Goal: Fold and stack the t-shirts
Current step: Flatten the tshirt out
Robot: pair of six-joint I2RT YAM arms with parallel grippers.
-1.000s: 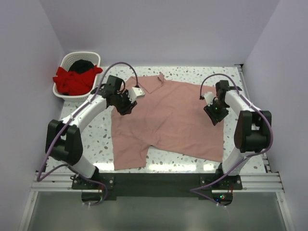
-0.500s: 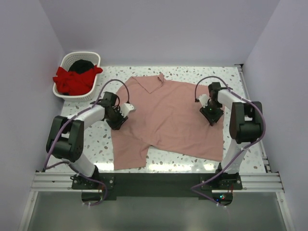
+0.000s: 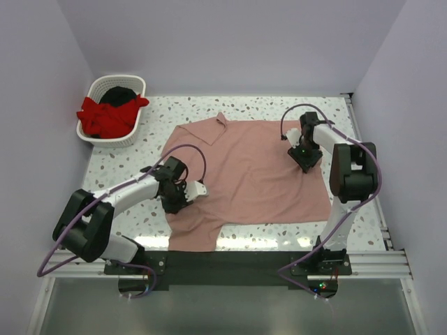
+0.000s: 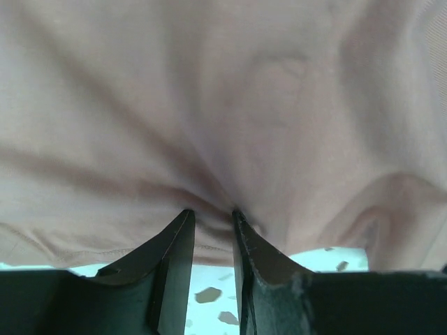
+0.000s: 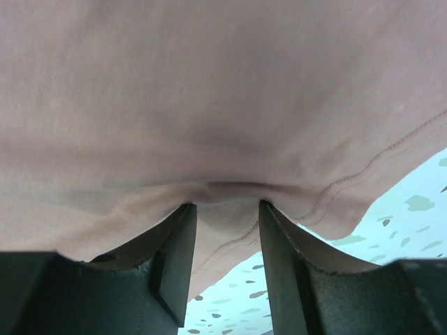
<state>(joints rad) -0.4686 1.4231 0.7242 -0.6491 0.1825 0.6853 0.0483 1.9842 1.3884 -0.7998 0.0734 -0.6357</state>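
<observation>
The tabletop (image 3: 265,108) carries one pink shirt (image 3: 251,171), spread nearly flat across its middle. The white basket (image 3: 105,139) stands at the far left corner, well apart from it. The red shirt (image 3: 105,115) spills over the basket's rim and the black shirt (image 3: 120,94) sits behind it inside.

The pink shirt lies between the two arms, wider from left to right than from far to near. Its collar (image 3: 220,120) end is at the left; a folded sleeve is at the far edge, left of centre. A long lobe of cloth reaches the near edge at the left; I take it to be the other sleeve. I judge the collar-to-hem axis to run left to right, with the hem at the right.

The left tool (image 3: 178,202) is at the shirt's left edge, close to the near side. Its fingers (image 4: 174,265) are part open at the cloth, with creases fanning out from them. The right tool (image 3: 307,162) is at the right edge, farther back. Its fingers (image 5: 178,258) stand a little wider and are opening over the cloth just inside a stitched seam.

The line between the tools therefore crosses the shirt on a diagonal. Each arm is nearer its own side, so any fold or straightening pull should start from that skew.
</observation>
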